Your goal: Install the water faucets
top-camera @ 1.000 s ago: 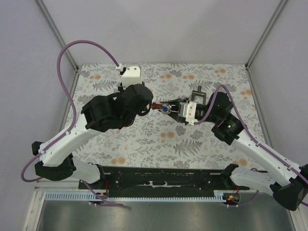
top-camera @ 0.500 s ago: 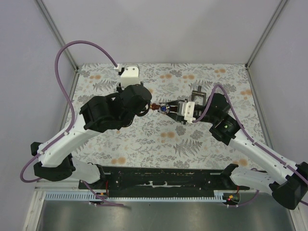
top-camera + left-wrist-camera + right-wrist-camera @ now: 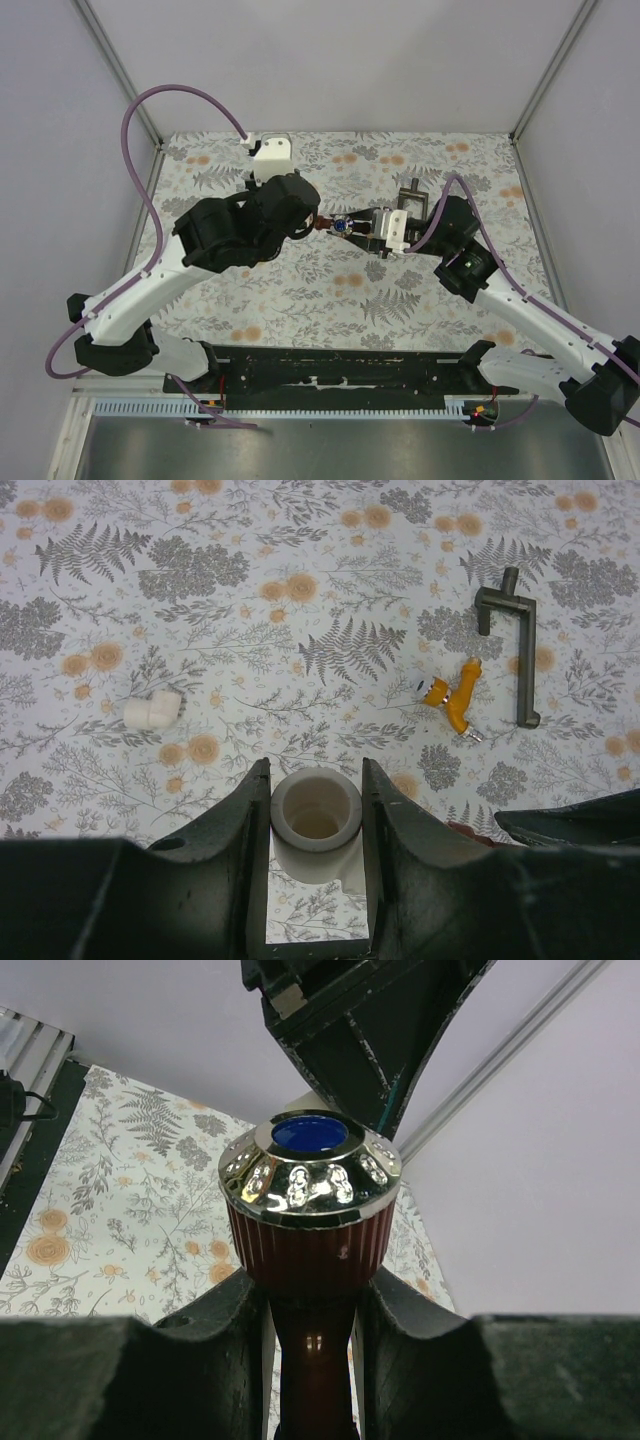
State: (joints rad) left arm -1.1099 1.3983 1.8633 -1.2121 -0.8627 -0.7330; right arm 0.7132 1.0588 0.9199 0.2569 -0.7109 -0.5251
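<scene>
Left tool (image 3: 315, 780) clenches a white pipe fitting (image 3: 316, 820); right tool (image 3: 310, 1305) grasps the reddish-brown faucet (image 3: 312, 1210), midway between the table's (image 3: 300, 290) side edges

We saw two arms built alike: the left arm (image 3: 140, 290) and the right arm (image 3: 545, 318) had smooth white link shells and bulky black joint housings. A purple cable (image 3: 125, 122) looped along each. The left gripper (image 3: 315, 775) and right gripper (image 3: 310, 1290) had matte black, coarse-textured fingers (image 3: 235, 830).
</scene>
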